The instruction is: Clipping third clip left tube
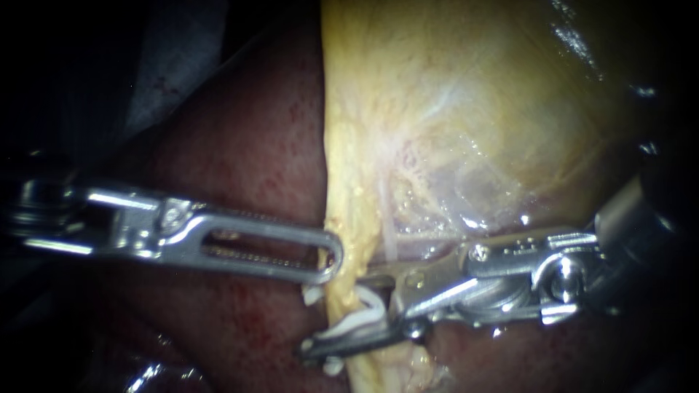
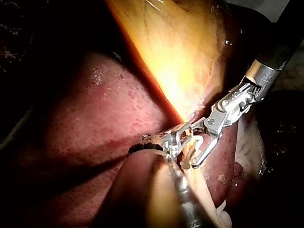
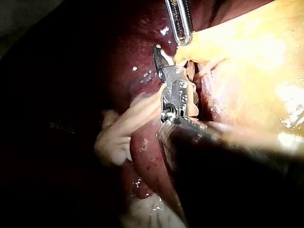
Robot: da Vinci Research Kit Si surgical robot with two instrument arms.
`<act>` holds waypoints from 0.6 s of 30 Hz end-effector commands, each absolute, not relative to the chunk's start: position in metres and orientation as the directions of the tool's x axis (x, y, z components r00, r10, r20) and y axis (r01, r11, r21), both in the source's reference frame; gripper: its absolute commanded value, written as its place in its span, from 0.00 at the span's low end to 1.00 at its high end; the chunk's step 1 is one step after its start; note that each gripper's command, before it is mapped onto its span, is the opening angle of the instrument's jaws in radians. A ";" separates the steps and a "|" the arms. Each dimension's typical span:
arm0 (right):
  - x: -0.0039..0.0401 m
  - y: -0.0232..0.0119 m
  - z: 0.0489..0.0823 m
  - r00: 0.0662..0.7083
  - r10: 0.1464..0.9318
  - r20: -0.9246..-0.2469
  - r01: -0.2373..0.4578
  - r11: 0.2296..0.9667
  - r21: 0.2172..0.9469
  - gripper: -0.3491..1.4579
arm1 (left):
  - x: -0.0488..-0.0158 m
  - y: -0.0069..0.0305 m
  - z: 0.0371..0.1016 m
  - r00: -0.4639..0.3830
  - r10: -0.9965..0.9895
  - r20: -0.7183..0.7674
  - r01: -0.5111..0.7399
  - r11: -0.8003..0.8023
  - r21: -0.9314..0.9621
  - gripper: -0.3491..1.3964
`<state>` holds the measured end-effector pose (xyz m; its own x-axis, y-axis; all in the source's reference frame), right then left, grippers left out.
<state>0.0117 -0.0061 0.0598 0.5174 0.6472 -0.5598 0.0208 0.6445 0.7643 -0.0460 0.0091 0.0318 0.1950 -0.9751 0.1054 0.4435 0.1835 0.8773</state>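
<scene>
Straddling the tube point(image 1: 346, 233) at lower centre, the right instrument point(image 1: 336, 314) holds a white clip point(image 1: 364, 314) in its jaws, apparently not yet squeezed shut; the left instrument point(image 1: 335, 256) seems to grip the tube's edge with closed jaws.

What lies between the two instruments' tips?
In the endoscope view, only the pale yellow tube separates the left instrument from the right instrument, whose jaws hold a white clip around it.
</scene>
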 end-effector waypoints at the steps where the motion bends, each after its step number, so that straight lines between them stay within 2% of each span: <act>1: 0.0117 -0.0059 0.0596 0.517 0.648 -0.559 0.021 0.644 0.765 0.48 | -0.0460 0.0091 0.0319 0.195 -0.975 0.105 0.444 0.183 0.877 0.00; 18: 0.0117 -0.0047 0.0589 0.515 0.665 -0.541 0.012 0.626 0.780 0.45 | -0.0460 0.0091 0.0319 0.195 -0.975 0.105 0.444 0.184 0.877 0.00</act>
